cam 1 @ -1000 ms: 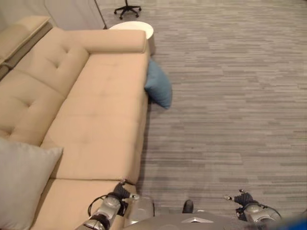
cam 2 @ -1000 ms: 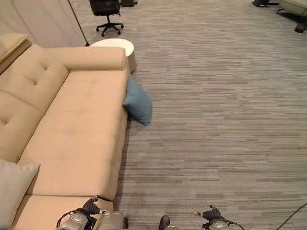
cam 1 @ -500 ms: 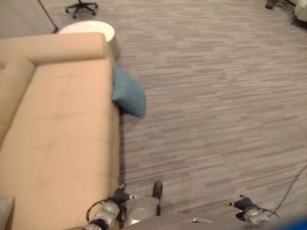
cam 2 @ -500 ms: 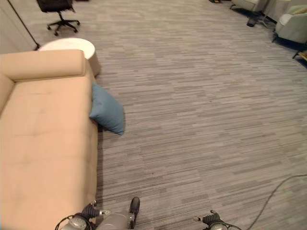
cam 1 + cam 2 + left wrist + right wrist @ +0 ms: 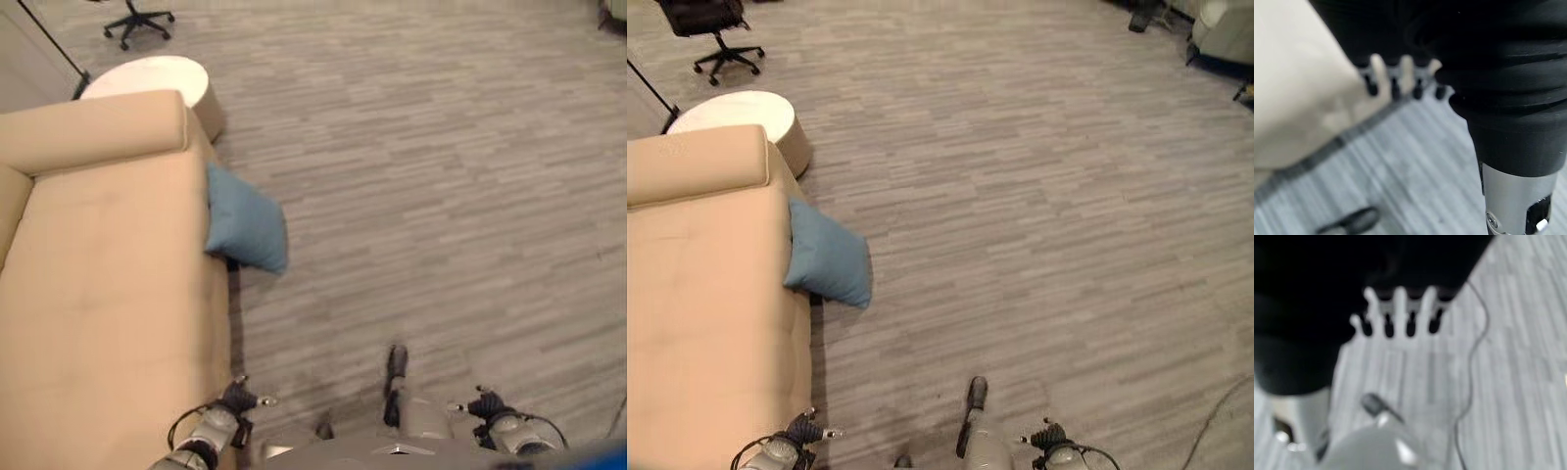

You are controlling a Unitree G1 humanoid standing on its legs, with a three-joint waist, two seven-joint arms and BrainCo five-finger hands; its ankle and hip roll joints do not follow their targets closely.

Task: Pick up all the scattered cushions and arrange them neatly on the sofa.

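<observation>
A blue cushion (image 5: pixel 245 230) leans on the floor against the front edge of the beige sofa (image 5: pixel 98 294), near its rolled armrest (image 5: pixel 696 162). My left hand (image 5: pixel 233 399) hangs low beside the sofa's front edge, well short of the cushion. In the left wrist view its fingers (image 5: pixel 1393 78) are straight and empty, with the sofa (image 5: pixel 1298 98) right beside them. Low over the carpet on the other side is my right hand (image 5: pixel 485 406); its fingers (image 5: pixel 1400 313) are also straight and hold nothing.
A round white side table (image 5: pixel 147 78) stands just past the armrest. A black office chair (image 5: pixel 710 29) is behind it. Grey carpet (image 5: pixel 441 196) stretches wide to the right. An armchair (image 5: pixel 1225 20) sits at the far right corner.
The camera has swung right and moved along the sofa, so the grey cushion on the seat has left the picture. The blue cushion lies where it was. Both hands stay low.
</observation>
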